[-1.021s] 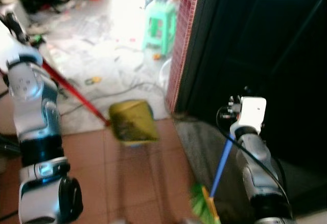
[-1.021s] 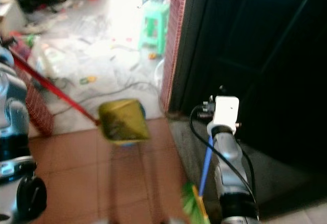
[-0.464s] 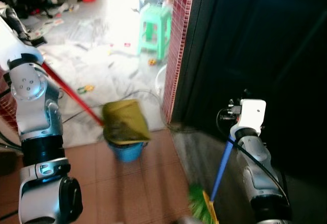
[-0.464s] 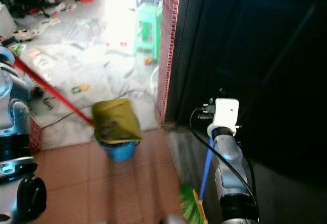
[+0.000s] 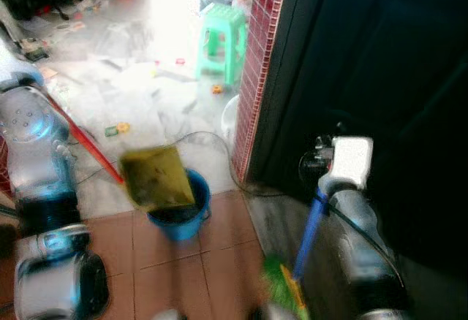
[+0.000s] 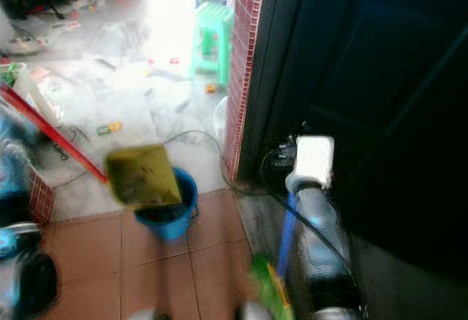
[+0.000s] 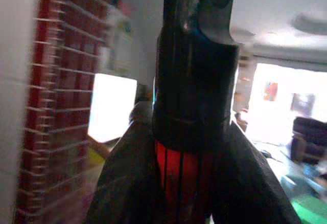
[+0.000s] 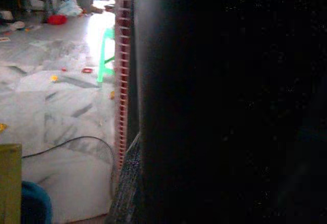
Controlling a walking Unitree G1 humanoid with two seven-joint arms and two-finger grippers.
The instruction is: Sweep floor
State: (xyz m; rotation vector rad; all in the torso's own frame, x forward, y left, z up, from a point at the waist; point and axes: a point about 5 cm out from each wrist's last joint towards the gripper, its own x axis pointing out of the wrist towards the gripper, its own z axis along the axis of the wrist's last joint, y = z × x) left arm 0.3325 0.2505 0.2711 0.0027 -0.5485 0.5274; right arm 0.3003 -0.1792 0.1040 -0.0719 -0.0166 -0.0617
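With the left jaws clamped on its red handle [image 7: 176, 183], the yellow dustpan [image 5: 155, 178] hangs over the blue bucket [image 5: 181, 218], where a tilt could spill debris outside; the right jaws are closed on the broom's blue handle

Two silver, segmented arms: the left arm [image 5: 40, 181] has a black joint band, the right arm [image 5: 358, 240] a white boxy wrist module [image 5: 351, 161] and looping black cable [image 5: 311, 165].
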